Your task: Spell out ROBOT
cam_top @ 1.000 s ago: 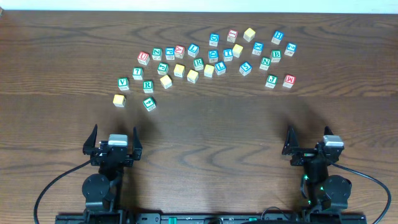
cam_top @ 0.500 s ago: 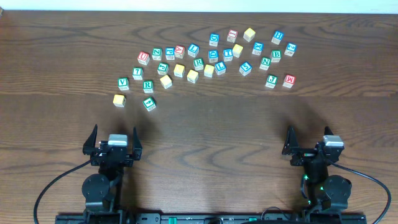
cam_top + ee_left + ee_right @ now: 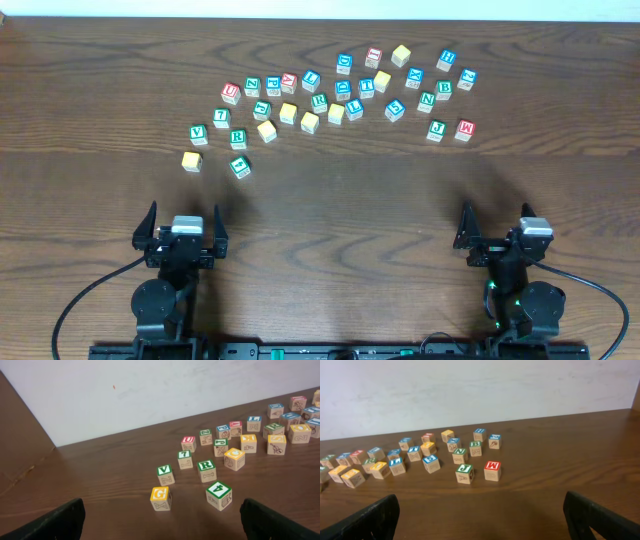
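Observation:
Several wooden letter blocks lie scattered over the far half of the table (image 3: 330, 210). A green R block (image 3: 237, 138) sits at the left of the group; it also shows in the left wrist view (image 3: 206, 470). A second green R block (image 3: 319, 101) is in the middle, and a green B block (image 3: 444, 89) is at the right. My left gripper (image 3: 182, 222) is open and empty at the near left, fingers wide (image 3: 162, 520). My right gripper (image 3: 497, 225) is open and empty at the near right (image 3: 480, 520). Both are well short of the blocks.
Closest to the left gripper are a yellow G block (image 3: 161, 498), a green 4 block (image 3: 219, 495) and a green V block (image 3: 165, 474). Closest to the right gripper are a green J block (image 3: 464, 473) and a red M block (image 3: 492, 470). A white wall stands behind the table.

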{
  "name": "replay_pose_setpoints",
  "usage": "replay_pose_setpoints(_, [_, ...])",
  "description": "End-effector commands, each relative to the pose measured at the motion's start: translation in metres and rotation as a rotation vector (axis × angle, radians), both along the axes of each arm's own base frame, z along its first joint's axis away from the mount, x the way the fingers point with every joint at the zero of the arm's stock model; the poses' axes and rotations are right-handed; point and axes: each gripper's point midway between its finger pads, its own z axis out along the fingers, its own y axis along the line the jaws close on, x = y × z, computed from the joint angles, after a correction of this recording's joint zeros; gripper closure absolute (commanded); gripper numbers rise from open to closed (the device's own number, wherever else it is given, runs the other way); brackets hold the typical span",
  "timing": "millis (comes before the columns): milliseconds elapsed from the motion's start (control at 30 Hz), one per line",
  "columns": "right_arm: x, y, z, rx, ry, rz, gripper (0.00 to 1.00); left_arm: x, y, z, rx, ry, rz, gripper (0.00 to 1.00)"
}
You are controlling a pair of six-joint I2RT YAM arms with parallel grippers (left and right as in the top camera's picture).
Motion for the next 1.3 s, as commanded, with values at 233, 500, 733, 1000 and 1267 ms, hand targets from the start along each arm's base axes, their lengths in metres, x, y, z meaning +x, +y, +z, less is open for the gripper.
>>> replay_pose_setpoints(233, [0.000, -0.001, -0.001, -0.005, 0.003, 0.000, 0.01, -0.005, 0.001, 0.037, -0.032, -0.075, 0.012, 0.02])
replay_pose_setpoints(500, [0.000, -0.001, -0.001, -0.005, 0.003, 0.000, 0.01, -0.006, 0.001, 0.054, -0.040, -0.088, 0.012, 0.02])
replay_pose_setpoints(733, [0.000, -0.001, -0.001, -0.005, 0.003, 0.000, 0.01, 0.002, 0.001, 0.069, -0.041, -0.038, 0.013, 0.02])
replay_pose_setpoints(1000, [0.000, -0.001, -0.001, -0.005, 0.003, 0.000, 0.01, 0.025, -0.013, 0.109, -0.093, 0.028, -0.068, 0.02])
replay_pose_setpoints(1267, [0.000, -0.001, -0.001, -0.005, 0.003, 0.000, 0.01, 0.063, -0.024, 0.143, -0.161, 0.212, -0.114, 0.02])
